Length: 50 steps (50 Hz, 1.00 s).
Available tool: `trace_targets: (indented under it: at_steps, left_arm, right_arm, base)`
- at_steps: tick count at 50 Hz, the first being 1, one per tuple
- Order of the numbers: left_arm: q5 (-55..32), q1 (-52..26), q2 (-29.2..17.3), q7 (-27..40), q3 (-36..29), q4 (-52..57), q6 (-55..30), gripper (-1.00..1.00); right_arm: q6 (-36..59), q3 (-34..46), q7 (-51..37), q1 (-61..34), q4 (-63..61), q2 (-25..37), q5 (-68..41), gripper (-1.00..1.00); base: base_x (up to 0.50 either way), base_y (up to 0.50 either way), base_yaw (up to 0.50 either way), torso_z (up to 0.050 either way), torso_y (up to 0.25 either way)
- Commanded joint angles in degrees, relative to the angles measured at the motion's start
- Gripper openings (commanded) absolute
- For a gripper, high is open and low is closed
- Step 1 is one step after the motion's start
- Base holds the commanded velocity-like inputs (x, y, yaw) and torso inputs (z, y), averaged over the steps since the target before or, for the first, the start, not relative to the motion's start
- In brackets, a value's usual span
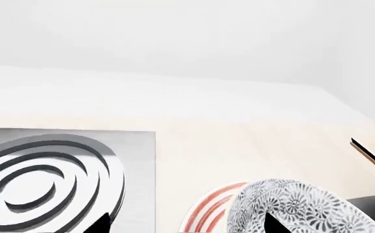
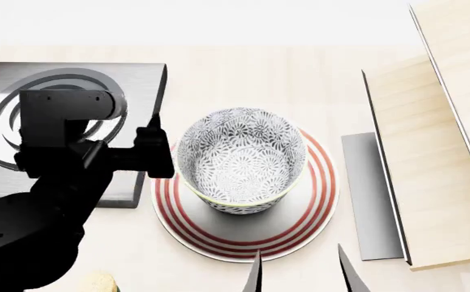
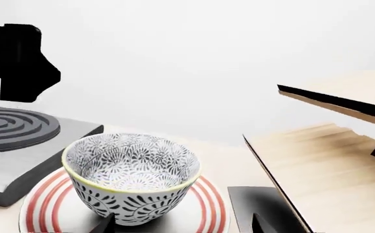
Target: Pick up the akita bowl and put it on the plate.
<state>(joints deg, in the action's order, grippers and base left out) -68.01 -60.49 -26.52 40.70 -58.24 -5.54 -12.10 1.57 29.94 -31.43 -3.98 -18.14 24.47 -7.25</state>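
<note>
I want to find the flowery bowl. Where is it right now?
In the head view, the akita bowl stands upright on the plate mid-table, with the stove burner to its left and the wooden shelf to its right.

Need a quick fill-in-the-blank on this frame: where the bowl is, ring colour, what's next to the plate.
1. The akita bowl stands upright on the ____.
2. The plate has concentric rings coloured ____.
3. The grey square slab beside the plate, toward the robot's left, is a stove ____.
4. The right gripper holds ____.

Missing words: plate; red; burner; nothing
</note>
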Motion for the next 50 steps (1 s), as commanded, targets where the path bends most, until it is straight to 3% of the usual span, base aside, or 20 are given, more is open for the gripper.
trace_targets:
  at_steps: [1,11,29,42,50]
  left_arm:
    - [1.51,0.81,-9.14,6.73,1.08,15.24,-0.11,1.00]
    - [3.19,2.85,-20.93,13.98,3.80,33.39,1.32,1.00]
    - [9.11,9.58,-35.22,22.39,6.44,48.54,5.83,1.00]
    - [19.74,21.53,-49.46,29.05,6.80,59.37,18.98,1.00]
    - [25.63,25.72,-53.67,32.17,5.55,62.76,23.37,1.00]
  right_arm:
    - [3.29,-1.46,-1.50,-0.06,-5.69,1.65,0.32,1.00]
    - [6.80,-3.18,-3.00,-0.17,-11.55,3.31,0.74,1.00]
    - [13.04,-5.54,-5.19,0.22,-22.40,6.19,2.11,1.00]
    - [17.98,-9.98,-8.69,4.12,-38.65,10.30,3.93,1.00]
    - [17.37,-9.08,-9.58,5.54,-41.58,11.43,6.39,1.00]
  base:
    - [0.00,0.00,0.00,0.000,0.000]
    - [0.00,0.00,0.00,0.000,0.000]
    - [0.00,0.00,0.00,0.000,0.000]
    - [0.00,0.00,0.00,0.000,0.000]
    - [0.00,0.00,0.00,0.000,0.000]
